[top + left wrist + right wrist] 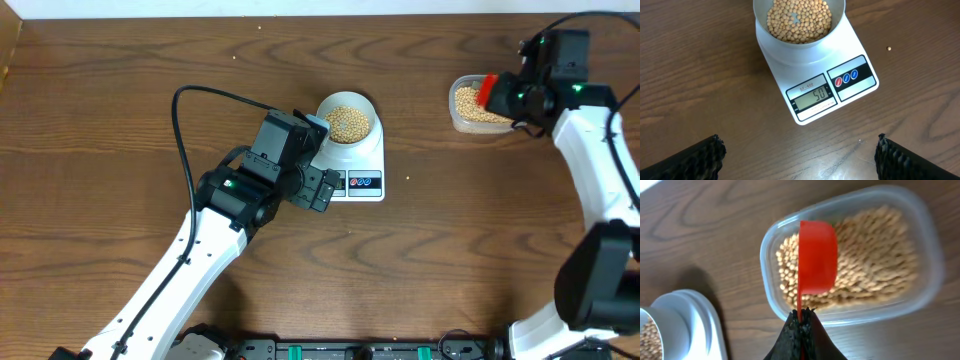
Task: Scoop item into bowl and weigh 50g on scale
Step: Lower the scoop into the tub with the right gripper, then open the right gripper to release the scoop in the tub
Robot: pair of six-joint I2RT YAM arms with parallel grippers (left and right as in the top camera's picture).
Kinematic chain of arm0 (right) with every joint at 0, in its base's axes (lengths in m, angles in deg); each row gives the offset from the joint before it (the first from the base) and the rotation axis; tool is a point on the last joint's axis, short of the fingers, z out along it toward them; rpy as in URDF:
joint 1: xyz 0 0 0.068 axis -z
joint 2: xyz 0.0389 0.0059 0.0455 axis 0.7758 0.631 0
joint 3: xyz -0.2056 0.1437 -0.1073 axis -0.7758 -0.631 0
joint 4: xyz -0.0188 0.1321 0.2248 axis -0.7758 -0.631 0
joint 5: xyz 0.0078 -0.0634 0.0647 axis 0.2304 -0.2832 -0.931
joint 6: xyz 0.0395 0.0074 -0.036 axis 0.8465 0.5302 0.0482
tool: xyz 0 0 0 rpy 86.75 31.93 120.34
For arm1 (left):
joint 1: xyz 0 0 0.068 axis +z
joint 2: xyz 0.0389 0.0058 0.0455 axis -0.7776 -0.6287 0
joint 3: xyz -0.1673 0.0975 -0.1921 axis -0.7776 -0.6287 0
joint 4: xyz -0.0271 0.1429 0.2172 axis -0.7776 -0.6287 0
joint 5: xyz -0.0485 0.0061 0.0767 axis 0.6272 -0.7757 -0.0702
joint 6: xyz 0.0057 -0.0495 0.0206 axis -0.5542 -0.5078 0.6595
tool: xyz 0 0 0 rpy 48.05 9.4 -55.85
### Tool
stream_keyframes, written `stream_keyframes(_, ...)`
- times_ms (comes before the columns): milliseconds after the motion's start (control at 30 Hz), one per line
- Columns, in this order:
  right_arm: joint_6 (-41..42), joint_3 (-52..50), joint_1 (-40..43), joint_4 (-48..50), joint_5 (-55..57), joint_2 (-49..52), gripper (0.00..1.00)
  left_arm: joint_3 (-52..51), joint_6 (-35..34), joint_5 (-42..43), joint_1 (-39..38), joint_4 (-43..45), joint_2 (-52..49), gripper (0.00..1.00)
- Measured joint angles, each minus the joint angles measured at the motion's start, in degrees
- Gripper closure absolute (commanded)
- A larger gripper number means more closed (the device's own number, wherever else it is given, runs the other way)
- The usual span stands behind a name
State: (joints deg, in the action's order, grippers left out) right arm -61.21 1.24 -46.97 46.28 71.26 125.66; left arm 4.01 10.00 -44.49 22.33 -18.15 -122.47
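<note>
A small round white bowl [805, 48] is seen standing on the rear part of a flat white rectangular digital scale [790, 70]. The bowl is filled with many small round beige-tan beans [785, 25], with a pale bluish patch of its inside left bare near the middle. 50 is shown on the small grey LCD display [813, 95], and coloured round buttons [846, 78] are set on a black panel beside it.

The left gripper [799, 142] is held over the brown wooden table [450, 250] just in front of the scale, apart from it. Its jaws are spread wide and nothing is grasped.

The right gripper [801, 322] is placed at the table's far right, well apart from the scale. Its jaws are clenched on the thin handle of a red plastic scoop [816, 257]. The scoop's cup is held above a clear rounded-rectangular plastic container [920, 225], in which more beans are kept. Whether the cup is loaded cannot be told.

1 stray bean [889, 48] is seen lying on the wood to the right of the scale.
</note>
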Motion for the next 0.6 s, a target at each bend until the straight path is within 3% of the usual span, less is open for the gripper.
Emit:
stream_keyframes(133,3.1,-2.1,0.0,1.1,-3.0,0.6,0.58,0.0,0.0,0.0,0.0,0.0,0.0,0.02)
stream_keyframes(167,3.8,-2.1,0.0,1.1,-3.4,0.6,0.41,0.0,0.0,0.0,0.0,0.0,0.0,0.03)
stream_keyframes(233,4.4,-2.2,0.0,1.1,-3.9,0.6,0.22,0.0,0.0,0.0,0.0,0.0,0.0,0.02)
stream_keyframes(367,4.9,-2.2,0.4,0.2,-4.7,0.6,0.04,0.0,0.0,0.0,0.0,0.0,0.0,0.02)
stream_keyframes(600,5.4,-2.3,4.2,-5.0,-5.6,0.6,0.01,0.0,0.0,0.0,0.0,0.0,0.0,0.02)
